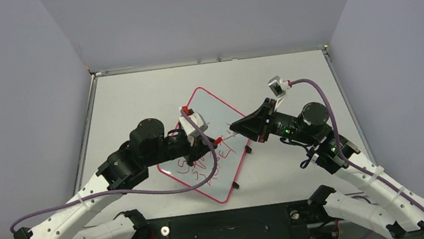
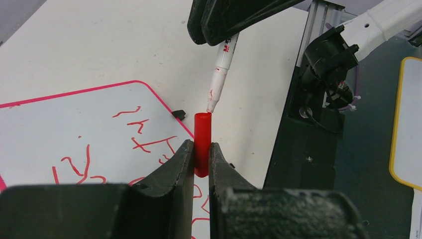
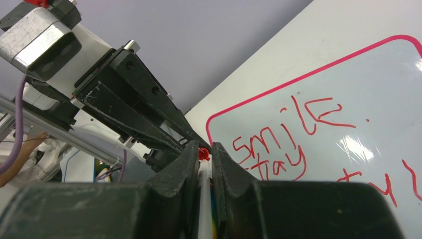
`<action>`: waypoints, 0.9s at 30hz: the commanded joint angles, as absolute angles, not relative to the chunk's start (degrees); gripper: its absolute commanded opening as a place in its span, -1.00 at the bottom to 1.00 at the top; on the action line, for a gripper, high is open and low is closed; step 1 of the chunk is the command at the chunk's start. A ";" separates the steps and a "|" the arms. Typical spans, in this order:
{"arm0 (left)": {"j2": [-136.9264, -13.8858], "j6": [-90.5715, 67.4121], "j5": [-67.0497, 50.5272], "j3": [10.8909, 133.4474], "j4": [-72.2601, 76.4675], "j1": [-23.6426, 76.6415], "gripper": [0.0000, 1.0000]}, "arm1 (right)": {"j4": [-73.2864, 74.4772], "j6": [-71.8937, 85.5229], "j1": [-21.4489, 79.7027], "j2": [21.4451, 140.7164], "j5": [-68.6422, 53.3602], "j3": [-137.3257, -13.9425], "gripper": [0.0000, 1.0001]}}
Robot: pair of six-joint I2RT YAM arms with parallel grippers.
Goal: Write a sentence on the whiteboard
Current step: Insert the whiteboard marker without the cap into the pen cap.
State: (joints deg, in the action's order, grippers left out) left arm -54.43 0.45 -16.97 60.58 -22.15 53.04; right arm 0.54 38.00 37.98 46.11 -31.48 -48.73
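Note:
The whiteboard [image 1: 211,110] lies tilted on the table, red-bordered, with the sentence [image 1: 206,163] in red on its near half. In the right wrist view the sentence [image 3: 278,144] reads "Smile stay" with more cut off. My left gripper [image 2: 201,147] is shut on a red marker cap [image 2: 202,134], open end up. My right gripper [image 3: 204,149] is shut on a white marker [image 3: 204,199]. The marker's tip [image 2: 213,105] sits just at the cap's mouth. Both grippers meet above the board's right edge [image 1: 227,135].
Two small black clips [image 1: 248,149] [image 1: 236,185] sit on the board's right edge. A black mounting plate [image 1: 228,222] lies between the arm bases. A yellow-bordered board [image 2: 398,124] shows beyond the table in the left wrist view. Grey walls enclose the table.

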 commanded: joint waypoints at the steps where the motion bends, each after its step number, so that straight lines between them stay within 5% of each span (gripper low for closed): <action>1: -53.57 0.92 -17.81 60.57 -19.64 52.78 -1.00 | -1.96 38.15 38.17 45.29 -32.03 -51.15 -1.00; 27: -53.79 1.08 -17.70 59.95 -19.44 52.86 -1.00 | -0.18 36.33 38.12 44.53 -30.54 -51.65 -1.00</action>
State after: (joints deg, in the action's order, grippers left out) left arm -54.43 0.51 -16.97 59.96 -22.02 53.04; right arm 1.04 37.28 37.98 45.21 -31.27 -49.17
